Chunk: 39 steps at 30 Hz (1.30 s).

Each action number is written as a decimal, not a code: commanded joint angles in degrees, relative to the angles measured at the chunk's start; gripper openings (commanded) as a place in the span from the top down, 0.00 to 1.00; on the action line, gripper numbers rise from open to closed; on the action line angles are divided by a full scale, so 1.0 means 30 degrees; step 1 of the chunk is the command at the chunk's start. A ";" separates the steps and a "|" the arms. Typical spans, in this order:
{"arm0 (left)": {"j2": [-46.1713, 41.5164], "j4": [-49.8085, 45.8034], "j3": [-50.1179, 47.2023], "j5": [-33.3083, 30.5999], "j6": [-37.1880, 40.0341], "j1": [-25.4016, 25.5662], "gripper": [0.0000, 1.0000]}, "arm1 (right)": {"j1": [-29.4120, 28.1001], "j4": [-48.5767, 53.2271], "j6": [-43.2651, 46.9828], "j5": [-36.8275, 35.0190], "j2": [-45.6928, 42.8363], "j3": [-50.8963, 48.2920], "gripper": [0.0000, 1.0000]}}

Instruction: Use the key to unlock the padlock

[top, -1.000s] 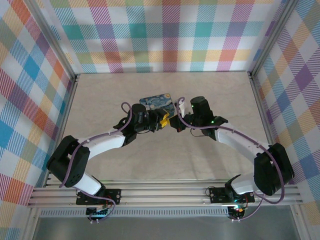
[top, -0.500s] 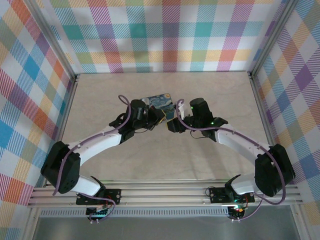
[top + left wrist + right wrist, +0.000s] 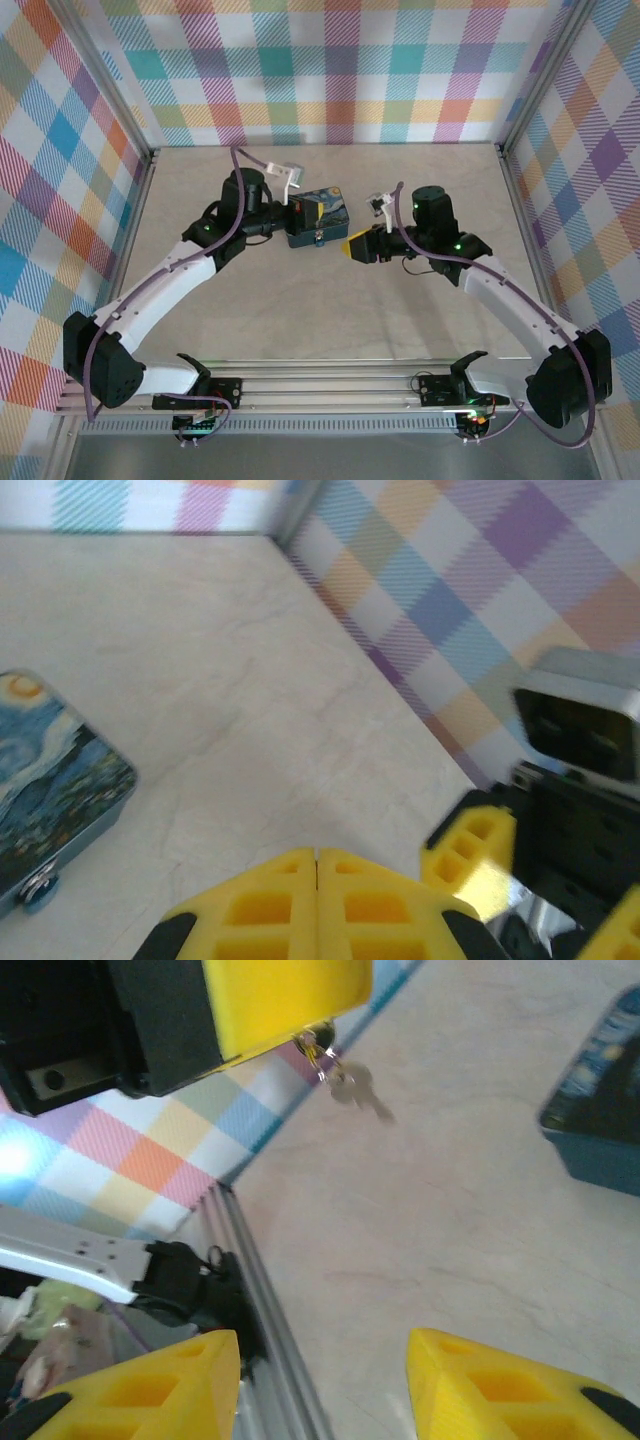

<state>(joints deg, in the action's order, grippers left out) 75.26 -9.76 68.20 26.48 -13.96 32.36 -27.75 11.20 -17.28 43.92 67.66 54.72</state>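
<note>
The box [image 3: 320, 210], a dark-blue tin with a starry-night print, lies on the table mid-back; it also sits at the left edge [image 3: 50, 775] and at the right edge [image 3: 600, 1110]. My left gripper [image 3: 316, 238] is in the air near the box, its yellow jaws pressed together [image 3: 317, 865]. In the right wrist view the key [image 3: 352, 1087] dangles on a small ring from the left gripper's yellow fingers [image 3: 285, 995]. My right gripper [image 3: 352, 245] is just right of the box, apart from it, and stands open [image 3: 320, 1385] with nothing between its fingers.
Plaid walls enclose the beige table [image 3: 330, 310] on three sides. An aluminium rail [image 3: 330, 385] runs along the near edge, also seen as a frame bar [image 3: 265, 1290]. One finger of the right gripper [image 3: 478, 848] shows close beside the left fingertips.
The two grippers met in front of the box, then parted. The left gripper closed and its arm reached farther back; the right gripper opened and rose.
</note>
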 commanded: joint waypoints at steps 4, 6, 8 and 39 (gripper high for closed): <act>0.0743 -0.1901 0.2530 0.7629 0.3548 -0.0532 1.00 | -0.0025 -0.3164 -0.2421 0.3571 -0.0184 0.0823 0.53; 0.1299 -0.2800 0.3314 0.8940 0.3245 -0.0580 1.00 | -0.0036 -0.3392 -0.2389 0.3717 -0.0303 0.0873 0.57; 0.1798 -0.2691 0.3792 1.0024 0.2759 -0.0578 1.00 | -0.0010 -0.3606 -0.2425 0.3756 -0.0501 0.0791 0.60; 0.1655 0.1500 0.2724 1.0497 -0.2189 -0.0562 1.00 | -0.0062 -0.7872 -0.4758 0.2112 -0.0118 -0.0250 0.62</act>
<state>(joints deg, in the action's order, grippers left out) 82.02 -7.03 76.84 56.55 -19.38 31.22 -27.75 -10.44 -31.31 51.35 67.16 54.83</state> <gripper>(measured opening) 0.047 0.386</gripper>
